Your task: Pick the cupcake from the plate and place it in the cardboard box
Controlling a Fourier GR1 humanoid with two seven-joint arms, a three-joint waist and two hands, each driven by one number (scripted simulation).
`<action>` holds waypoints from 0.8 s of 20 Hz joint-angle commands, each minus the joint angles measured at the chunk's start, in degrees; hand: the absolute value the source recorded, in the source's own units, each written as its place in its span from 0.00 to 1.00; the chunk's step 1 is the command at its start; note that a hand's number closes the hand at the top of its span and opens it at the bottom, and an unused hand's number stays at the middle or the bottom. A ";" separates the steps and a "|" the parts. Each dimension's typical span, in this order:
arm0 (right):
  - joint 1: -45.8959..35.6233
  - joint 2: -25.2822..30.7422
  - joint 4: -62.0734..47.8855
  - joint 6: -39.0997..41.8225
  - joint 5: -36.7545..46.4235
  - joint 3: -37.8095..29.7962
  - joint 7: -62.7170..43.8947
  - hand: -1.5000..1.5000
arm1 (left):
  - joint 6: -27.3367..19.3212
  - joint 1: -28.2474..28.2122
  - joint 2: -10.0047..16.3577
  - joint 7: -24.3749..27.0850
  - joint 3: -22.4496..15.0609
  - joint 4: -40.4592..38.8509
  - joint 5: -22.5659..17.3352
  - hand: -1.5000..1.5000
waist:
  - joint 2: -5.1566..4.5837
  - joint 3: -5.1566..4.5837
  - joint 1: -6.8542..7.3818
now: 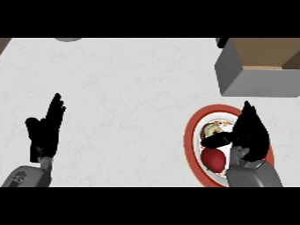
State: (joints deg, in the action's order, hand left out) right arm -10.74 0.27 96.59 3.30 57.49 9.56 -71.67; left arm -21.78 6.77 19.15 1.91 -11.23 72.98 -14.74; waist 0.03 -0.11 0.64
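Head view | grasp step | right robot hand (250,136) hovered spread over cupcake (213,161) on plate (190,132), clamping nothing | next called for clasping cupcake, lifting toward cardboard box (262,66) at 1 o'clock

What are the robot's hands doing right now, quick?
Left hand: open, holding nothing, resting at the left.
Right hand: open above the plate, thumb over the cupcake, not holding it.

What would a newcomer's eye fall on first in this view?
The red-rimmed plate at lower right stands out, with the cupcake on it and the right hand open over it, thumb across the cupcake. At upper right sits the open cardboard box; the left hand rests open at the left.
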 commanded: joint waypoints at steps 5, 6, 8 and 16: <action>-4.41 -0.25 -3.82 2.01 -1.18 -1.62 -13.55 0.00 | 0.89 -1.44 -0.89 2.00 0.99 -0.95 -0.08 0.50 | 0.00 0.00 -0.10; -3.60 -0.25 -4.87 -0.84 -1.36 0.74 -13.55 0.00 | 1.24 -0.82 -0.27 1.18 1.01 -0.91 0.01 0.50 | 0.02 -0.01 0.08; -3.83 -0.25 -7.08 -1.54 -1.38 0.27 -13.51 0.00 | 0.53 1.48 -0.18 -0.40 1.24 -0.45 0.73 0.50 | -0.08 0.10 -0.21; -3.01 -0.25 -8.00 -3.63 -2.77 2.36 -13.55 0.00 | 1.66 0.34 -1.55 0.69 1.92 -2.22 0.53 0.50 | 0.02 0.05 -0.42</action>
State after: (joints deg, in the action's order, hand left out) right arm -13.47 0.35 88.84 1.51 55.14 9.55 -71.48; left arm -21.04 7.11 17.81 2.11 -10.13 71.77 -13.80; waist 0.02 -0.05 0.43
